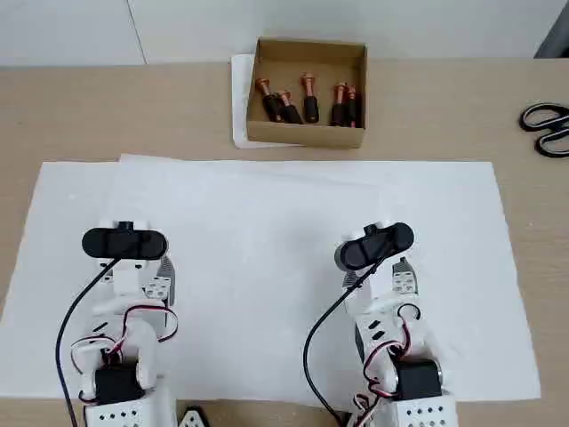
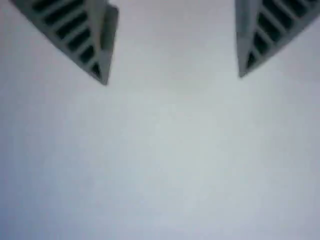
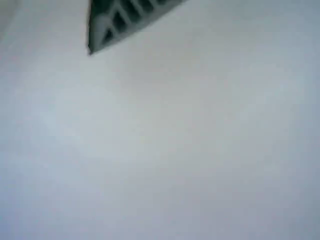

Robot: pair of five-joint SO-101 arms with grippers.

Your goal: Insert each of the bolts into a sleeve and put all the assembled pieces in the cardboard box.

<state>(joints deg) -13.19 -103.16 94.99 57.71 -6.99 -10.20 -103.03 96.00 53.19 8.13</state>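
now | left pincer (image 2: 172, 75) gaping, empty | right pincer (image 3: 107, 32) cut off, state unclear | bolts (image 1: 308, 86) in cardboard box (image 1: 307, 136)

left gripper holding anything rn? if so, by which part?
Nothing. The left gripper is open above the white paper, jaws apart with nothing between them.

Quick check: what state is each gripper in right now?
The left gripper is open and empty, above the white paper.
The right gripper: cannot be told.
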